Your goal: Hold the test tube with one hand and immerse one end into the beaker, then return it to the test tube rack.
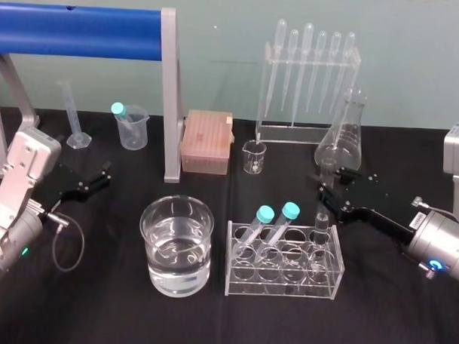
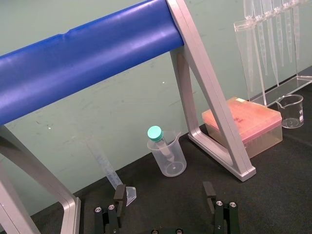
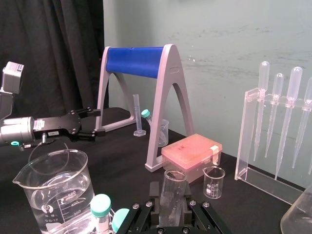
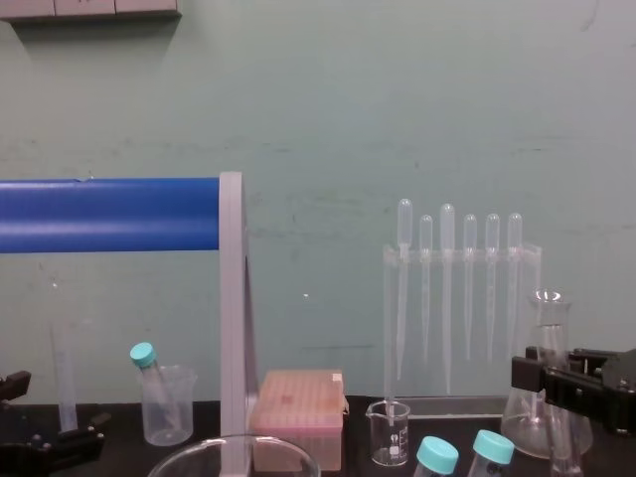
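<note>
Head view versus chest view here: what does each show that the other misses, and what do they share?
Head: the rack holding the test tube, and the water in the beaker. Chest: a grey ledge high on the wall. Both: the right pincer by the flask, the left pincer parked at the table's left, pipettes, pink box.

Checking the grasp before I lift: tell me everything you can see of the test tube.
The test tube is long, slim clear glass with an open, rimmed mouth on top. It stands upright at the right end of the clear rack, apart from two teal-capped tubes. The right hand sits around its upper part.
</note>
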{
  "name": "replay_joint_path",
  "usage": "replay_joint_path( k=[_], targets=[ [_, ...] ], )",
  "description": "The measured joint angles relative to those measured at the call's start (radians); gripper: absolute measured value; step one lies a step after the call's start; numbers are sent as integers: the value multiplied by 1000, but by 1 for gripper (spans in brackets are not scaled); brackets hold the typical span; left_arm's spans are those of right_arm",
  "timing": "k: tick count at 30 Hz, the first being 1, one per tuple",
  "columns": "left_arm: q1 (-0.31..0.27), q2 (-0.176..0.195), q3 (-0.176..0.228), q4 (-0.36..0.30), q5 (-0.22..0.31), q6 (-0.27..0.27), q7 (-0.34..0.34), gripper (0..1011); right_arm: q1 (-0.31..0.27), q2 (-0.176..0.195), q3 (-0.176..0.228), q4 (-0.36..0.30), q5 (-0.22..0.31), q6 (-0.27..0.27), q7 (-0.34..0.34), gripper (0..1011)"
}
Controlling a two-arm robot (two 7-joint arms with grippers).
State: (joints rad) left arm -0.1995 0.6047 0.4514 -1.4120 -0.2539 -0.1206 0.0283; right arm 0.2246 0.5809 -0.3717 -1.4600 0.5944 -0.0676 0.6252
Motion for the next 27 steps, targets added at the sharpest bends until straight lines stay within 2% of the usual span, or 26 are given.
replay_joint_path(
  k=[12,27],
  targets=[
    [0,0,0,0,0,0,0,1000,0,0,0,0,0,-2,2,250],
    [0,0,0,0,0,0,0,1000,15,-13,42,-20,99,-63,70,247]
  ],
)
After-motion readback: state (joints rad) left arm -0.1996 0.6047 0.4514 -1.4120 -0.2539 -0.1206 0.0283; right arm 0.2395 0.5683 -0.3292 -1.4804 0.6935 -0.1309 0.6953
